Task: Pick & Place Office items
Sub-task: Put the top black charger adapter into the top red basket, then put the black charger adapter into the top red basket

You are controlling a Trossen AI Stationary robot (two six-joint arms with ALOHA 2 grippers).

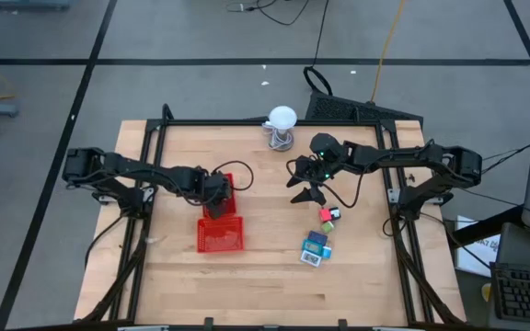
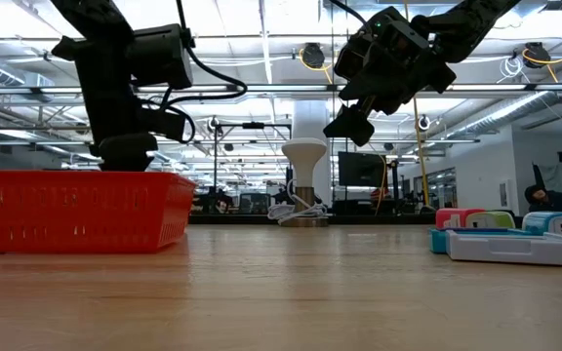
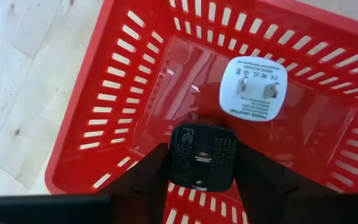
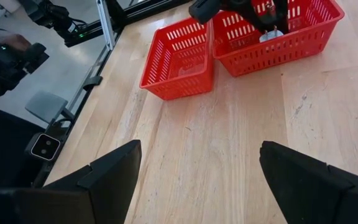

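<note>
My left gripper (image 1: 217, 190) reaches down into the far red mesh tray (image 1: 237, 179) and is opening to let go of a black plug adapter (image 3: 202, 155). A white plug adapter (image 3: 253, 87) lies on that tray's floor beside it. My right gripper (image 1: 311, 190) hangs open above the bare table right of the trays, with nothing between its fingers (image 4: 114, 177). The other office items lie near it: small colourful pieces (image 1: 327, 217) and a teal-blue timer (image 1: 316, 248) flat on the table. My left gripper is opening around the black adapter, with two opposite sides (image 3: 178, 163) between its two fingers. The fingers come from above, pointing steeply down, and the adapter's labelled face is turned up. It sits low inside the tray; whether it rests on the floor I cannot tell.
A second red mesh tray (image 1: 221, 235) stands against the first, toward the near edge. A white lamp on a round base (image 1: 282, 124) is at the far edge. Free wood lies between the trays and the items and along the near edge.
</note>
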